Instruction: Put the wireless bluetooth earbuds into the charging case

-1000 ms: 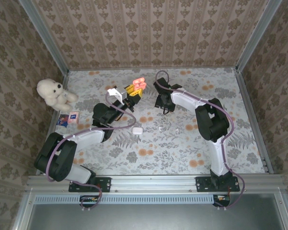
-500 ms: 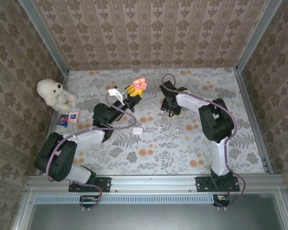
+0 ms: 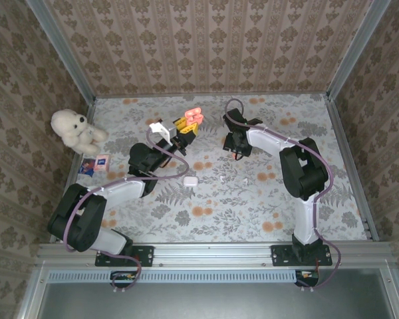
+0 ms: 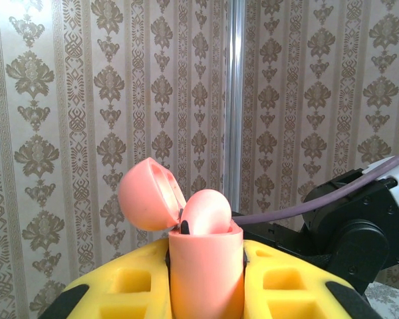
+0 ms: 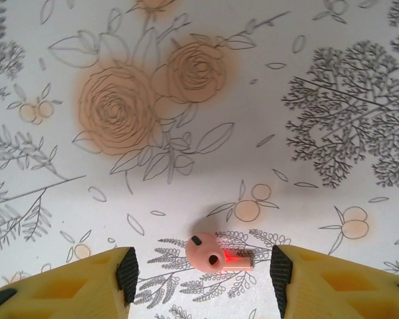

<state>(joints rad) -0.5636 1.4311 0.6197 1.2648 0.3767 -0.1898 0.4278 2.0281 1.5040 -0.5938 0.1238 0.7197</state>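
So the flowery table point(image 3: 284, 214) has the two arms on it. The left arm point(image 3: 120, 189) reaches up toward the back, and the right arm point(image 3: 299, 169) is bent over the middle. A white teddy bear point(image 3: 73, 128) sits off in the far left corner, right beside two small boxes.

The left gripper point(image 3: 184, 125) is clamped tight on a pink case point(image 4: 205, 266). The yellow fingers point(image 4: 126, 286) press on both sides of it and hold it upright off the table. The lid is flipped open and leans to the left in the wrist view. A rounded pink lump pokes up out of the case's mouth. It might be a bud sitting in there, but I honestly can't tell.

The right gripper point(image 5: 203, 272) hangs low over the cloth with its fingers point(image 5: 319, 279) spread fairly wide, and it has nothing in them. An orange-red bud point(image 5: 216, 254) lies flat on the table right in the gap between the two tips, a bit closer to the right one. Its stem points toward the right finger, and it touches neither.

Nearer the arm bases, a closed white case point(image 3: 189, 179) lies on the cloth. Two tiny white buds point(image 3: 221, 178) lie loose just to its right.
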